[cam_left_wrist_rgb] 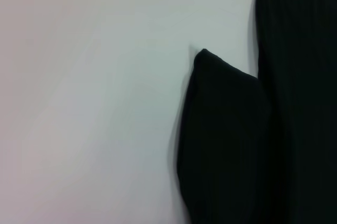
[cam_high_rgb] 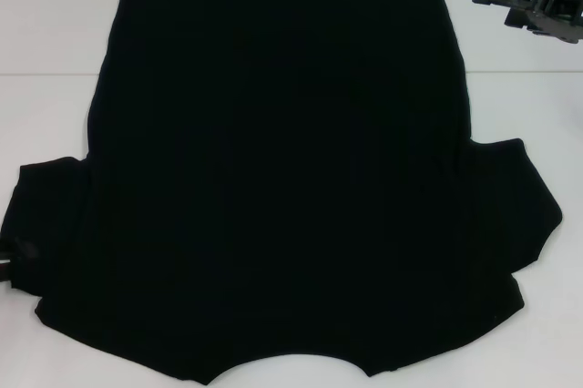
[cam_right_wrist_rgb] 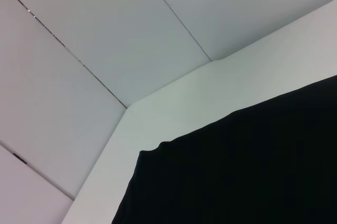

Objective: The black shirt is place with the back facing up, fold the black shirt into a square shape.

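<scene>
Across the middle of the table the shirt lies flat, plain side up, hem far from me and neck cut-out at the near edge. I see bare table beyond the hem and along both long sides. The left sleeve and right sleeve stick out sideways.

The right gripper sits off the shirt's far right corner, clear of the cloth; it is spread open. Only a sliver of the left gripper shows, at the left sleeve's outer edge, its state unreadable.

The left wrist view alone shows that sleeve's rounded tip against open table. The right wrist view alone shows a hem corner near the table's edge, with grey seamed panels beyond.
</scene>
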Robot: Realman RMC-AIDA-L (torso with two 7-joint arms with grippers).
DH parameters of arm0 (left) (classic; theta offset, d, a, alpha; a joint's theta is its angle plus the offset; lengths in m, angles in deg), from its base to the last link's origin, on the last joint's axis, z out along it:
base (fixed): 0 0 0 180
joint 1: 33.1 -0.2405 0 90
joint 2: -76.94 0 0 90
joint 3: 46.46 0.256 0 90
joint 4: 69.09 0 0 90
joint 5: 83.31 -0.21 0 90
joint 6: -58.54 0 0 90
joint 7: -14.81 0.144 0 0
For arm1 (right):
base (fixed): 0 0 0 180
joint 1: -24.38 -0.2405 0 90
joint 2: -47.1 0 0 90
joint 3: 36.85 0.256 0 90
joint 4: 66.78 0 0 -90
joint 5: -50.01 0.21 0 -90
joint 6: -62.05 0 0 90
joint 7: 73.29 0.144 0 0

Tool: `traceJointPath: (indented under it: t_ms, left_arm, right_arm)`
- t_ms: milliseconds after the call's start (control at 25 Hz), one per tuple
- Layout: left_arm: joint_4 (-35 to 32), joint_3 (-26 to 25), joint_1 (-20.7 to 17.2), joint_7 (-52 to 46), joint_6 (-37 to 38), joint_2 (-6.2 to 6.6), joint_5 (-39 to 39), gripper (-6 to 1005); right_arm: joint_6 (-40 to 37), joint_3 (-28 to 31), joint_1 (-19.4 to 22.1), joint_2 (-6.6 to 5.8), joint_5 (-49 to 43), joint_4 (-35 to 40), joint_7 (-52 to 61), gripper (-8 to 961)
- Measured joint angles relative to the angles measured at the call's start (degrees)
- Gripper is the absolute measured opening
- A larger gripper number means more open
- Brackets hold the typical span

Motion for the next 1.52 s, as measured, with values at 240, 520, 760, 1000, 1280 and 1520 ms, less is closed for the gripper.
traceJointPath:
  t_ms: [240, 520, 760, 1000, 1280, 1520]
  left_arm:
    - [0.0, 1.2, 0.2, 0.0, -0.3, -0.09, 0.0, 428]
    - [-0.1, 1.8, 0.3, -0.3, -0.5, -0.14, 0.0, 204]
    - [-0.3, 1.9, 0.3, -0.3, -0.3, -0.09, 0.0, 93]
    - [-2.4, 1.9, 0.4, 0.2, -0.2, 0.08, 0.0, 0]
    - [-4.4, 1.4, 0.5, -1.2, -1.8, 0.98, -1.6, 1]
    - [-5.8, 1.3, 0.8, -2.9, -4.0, 1.32, -3.9, 0]
  right_arm:
    - [-0.1, 0.0, 0.1, 0.01, 0.4, 0.0, 0.0, 877]
    - [-0.4, 0.9, 0.4, -0.03, 0.4, 0.0, -0.1, 877]
    - [-0.4, 1.0, 0.6, -0.07, 0.4, 0.0, -0.1, 878]
    - [-0.4, 1.0, 0.8, -0.08, 0.4, 0.0, -0.1, 878]
    - [-0.4, 1.5, 0.8, -0.08, 0.5, 0.0, -0.1, 878]
    - [-0.4, 1.5, 0.8, -0.08, 0.5, 0.0, -0.1, 877]
